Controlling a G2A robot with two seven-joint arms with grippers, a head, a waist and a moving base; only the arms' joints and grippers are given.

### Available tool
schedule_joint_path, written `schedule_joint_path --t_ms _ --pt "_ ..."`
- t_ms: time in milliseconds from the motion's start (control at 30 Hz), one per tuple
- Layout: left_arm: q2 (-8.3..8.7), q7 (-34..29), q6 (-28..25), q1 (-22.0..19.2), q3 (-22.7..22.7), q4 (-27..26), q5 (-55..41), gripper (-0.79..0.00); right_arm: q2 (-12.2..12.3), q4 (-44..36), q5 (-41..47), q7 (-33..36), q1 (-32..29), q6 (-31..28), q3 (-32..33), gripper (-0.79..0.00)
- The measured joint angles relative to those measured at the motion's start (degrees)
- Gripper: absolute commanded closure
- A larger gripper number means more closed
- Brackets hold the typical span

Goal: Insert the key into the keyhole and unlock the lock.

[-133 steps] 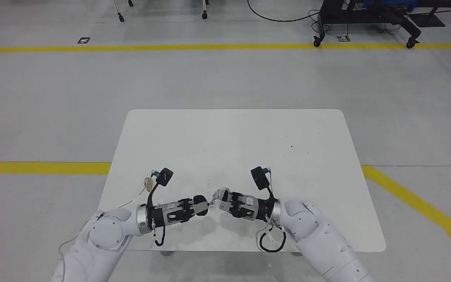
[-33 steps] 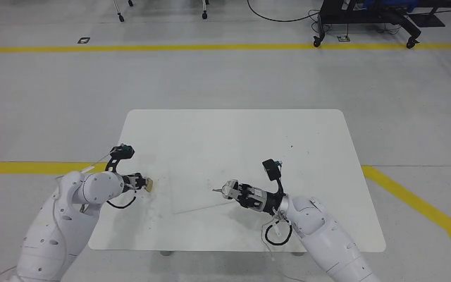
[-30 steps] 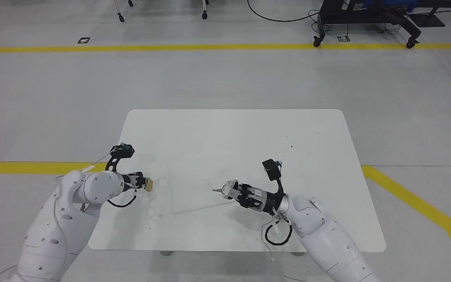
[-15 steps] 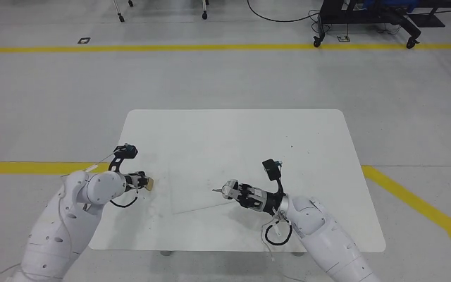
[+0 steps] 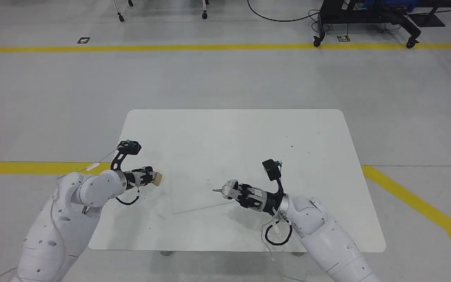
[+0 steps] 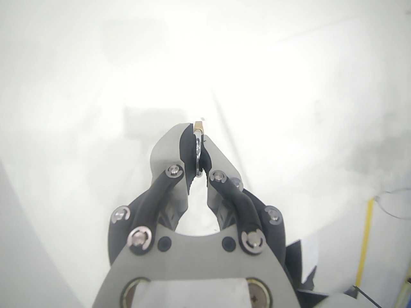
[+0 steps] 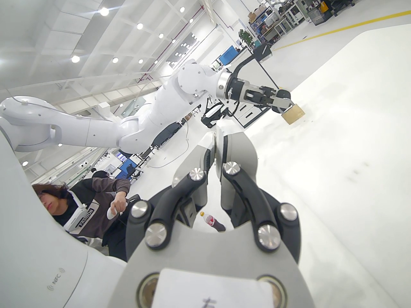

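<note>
A small brass padlock [image 5: 156,178] hangs from my left gripper [image 5: 148,178] over the table's left part. That gripper [image 6: 196,137] is shut on the lock's silver shackle [image 6: 197,155], and a brass corner [image 6: 198,125] shows past the tips. From the right wrist, the padlock [image 7: 292,114] dangles just above the table, far ahead. My right gripper [image 5: 229,189] is held up over the front middle of the table, shut [image 7: 215,144], with a thin key tip [image 5: 214,189] sticking out toward the left arm. The two grippers are well apart.
The white table [image 5: 232,134] carries a faint scratch line [image 5: 192,209] between the arms and a small dark speck [image 5: 291,146] toward the back right. Its front edge [image 5: 232,250] lies close behind both grippers.
The left gripper has carried the padlock a little right and toward the back of the table. The right arm has stayed still. Seconds ago both grippers met at the front middle.
</note>
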Motion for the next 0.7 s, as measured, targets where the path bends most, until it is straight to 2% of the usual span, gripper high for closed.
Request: schedule_joint_path --t_ms 133,200,267,367,433,600,700 --pt "0.31 -3.7 -7.0 2.3 -5.7 0.4 -18.6 0.0 0.0 0.0 0.0 0.0 0.0 0.0 0.0 0.0" --pt "0.14 -7.1 -9.8 3.1 -7.6 2.0 -31.2 0.0 0.0 0.0 0.0 0.0 0.0 0.0 0.0 0.0" --pt "-0.32 -11.9 -9.8 3.0 -7.8 4.7 -44.9 0.0 0.0 0.0 0.0 0.0 0.0 0.0 0.0 0.0" --pt "-0.98 -18.9 -7.6 1.0 -5.6 8.8 -58.6 0.0 0.0 0.0 0.0 0.0 0.0 0.0 0.0 0.0" --pt "-1.05 -19.1 -7.5 0.6 -5.1 9.3 -61.0 0.0 0.0 0.0 0.0 0.0 0.0 0.0 0.0 0.0" --pt "-1.02 -18.5 -7.6 0.8 -5.3 9.1 -59.0 0.0 0.0 0.0 0.0 0.0 0.0 0.0 0.0 0.0" --pt "-1.09 -15.2 -8.7 2.8 -5.5 6.9 -59.0 0.0 0.0 -0.2 -0.1 -0.3 -0.1 0.3 0.0 0.0"
